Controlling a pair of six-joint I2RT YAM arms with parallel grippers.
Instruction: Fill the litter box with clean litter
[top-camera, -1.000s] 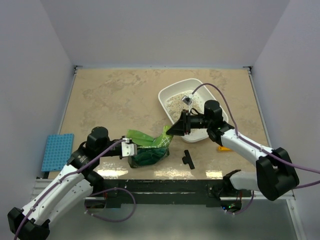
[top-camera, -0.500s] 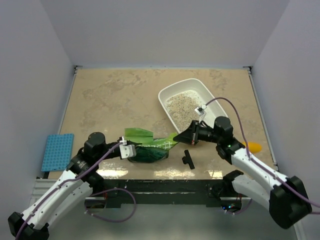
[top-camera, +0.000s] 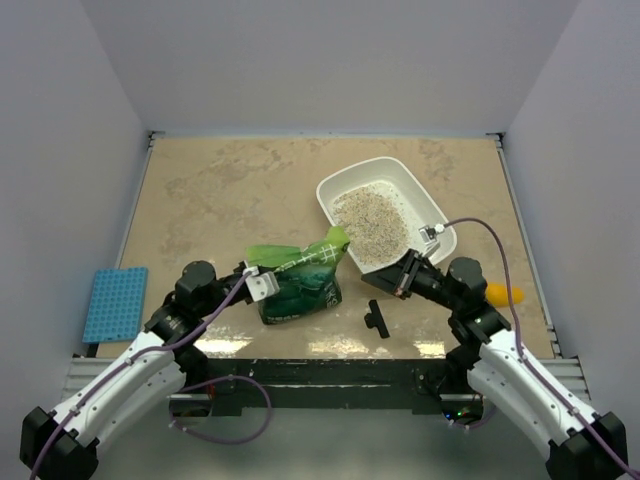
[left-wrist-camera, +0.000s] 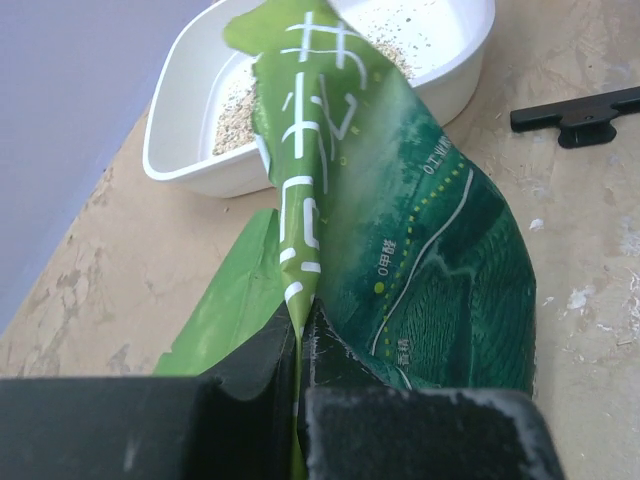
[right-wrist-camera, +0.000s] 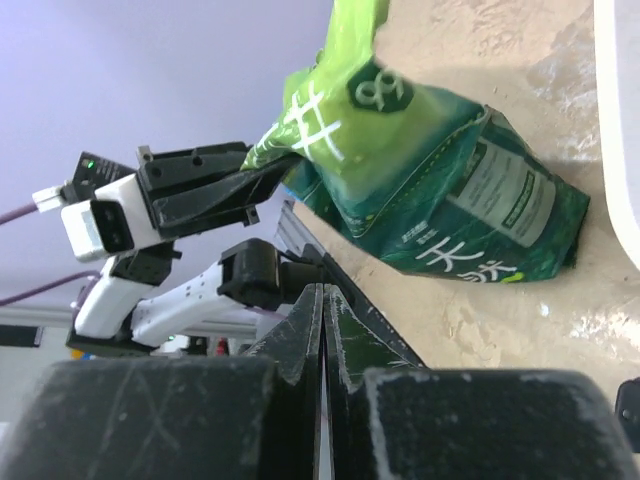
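Note:
The white litter box (top-camera: 333, 184) lies at the back right of the table, with pale speckled clean litter (top-camera: 372, 225) spread inside. A crinkled green bag (top-camera: 302, 285) stands on the table in front of it. My left gripper (top-camera: 268, 288) is shut on the bag's light green side edge (left-wrist-camera: 298, 290). The left wrist view shows the bag (left-wrist-camera: 430, 250) with the litter box (left-wrist-camera: 190, 165) and the litter (left-wrist-camera: 232, 112) behind it. My right gripper (top-camera: 380, 288) is shut and empty, apart from the bag, to its right. The right wrist view shows the bag (right-wrist-camera: 440, 190) beyond the shut right gripper (right-wrist-camera: 322, 300).
A black clip (top-camera: 377, 318) lies on the table between the bag and my right gripper. An orange object (top-camera: 502, 293) lies behind the right arm. A blue rack (top-camera: 113, 303) sits at the near left edge. Spilled grains dot the table near the bag.
My right gripper has let go of the bag's top and drawn back to the near right. The bag has stayed in front of the litter box and now stands upright in my left gripper.

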